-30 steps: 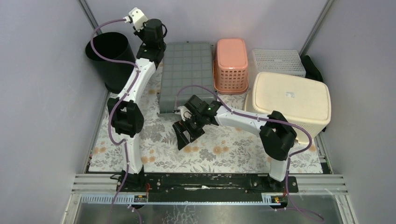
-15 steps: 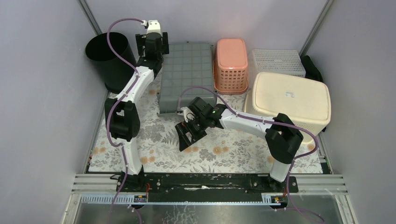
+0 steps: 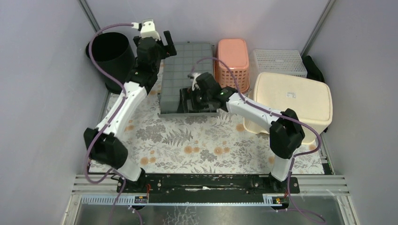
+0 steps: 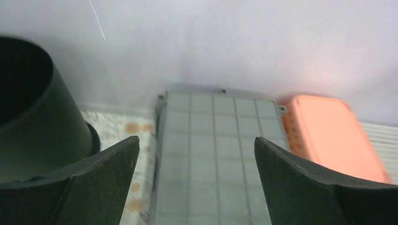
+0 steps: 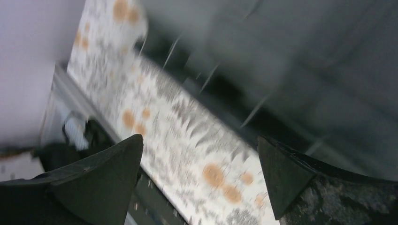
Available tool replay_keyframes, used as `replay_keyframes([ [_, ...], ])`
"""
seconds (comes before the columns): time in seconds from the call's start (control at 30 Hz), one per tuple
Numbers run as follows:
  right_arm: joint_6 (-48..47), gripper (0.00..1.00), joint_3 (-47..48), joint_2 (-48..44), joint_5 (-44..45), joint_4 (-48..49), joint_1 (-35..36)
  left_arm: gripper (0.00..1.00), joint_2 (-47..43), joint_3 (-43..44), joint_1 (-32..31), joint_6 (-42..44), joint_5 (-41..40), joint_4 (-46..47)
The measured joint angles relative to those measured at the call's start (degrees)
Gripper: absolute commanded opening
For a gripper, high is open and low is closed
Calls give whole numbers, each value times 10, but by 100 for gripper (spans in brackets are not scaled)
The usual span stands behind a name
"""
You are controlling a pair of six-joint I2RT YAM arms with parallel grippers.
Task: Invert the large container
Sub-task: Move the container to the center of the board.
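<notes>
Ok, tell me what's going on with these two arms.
Both arms are reaching for the gray container at the back of the table. The left gripper hovers over its far end, fingers open. The right gripper is at its near end, also open, though that wrist view is blurred. Neither holds anything, and the container lies flat, not yet lifted. A black bin and a pink basket flank it.

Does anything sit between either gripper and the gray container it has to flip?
Nothing visible does. The left gripper hangs open above the gray container's far end; the right gripper is at its near edge, its wrist view blurred. The black bucket and pink basket stand at the sides, not between.
</notes>
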Motion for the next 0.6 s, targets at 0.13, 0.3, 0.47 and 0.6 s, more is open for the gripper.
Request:
replay_keyframes([
  [0.13,39,99,10,-3,59,49,-40,100,-83,-84,-19,-89,2,-8],
  [0.3,100,99,-2,-6,110,183,-52,100,-151,-155,-80,-161,-31,-14],
  [0.47,190,99,-67,-7,118,344,-55,100,-190,-204,-140,-181,-66,7],
  [0.6,211,99,-78,-6,124,383,-54,100,-229,-248,-150,-187,-81,39],
])
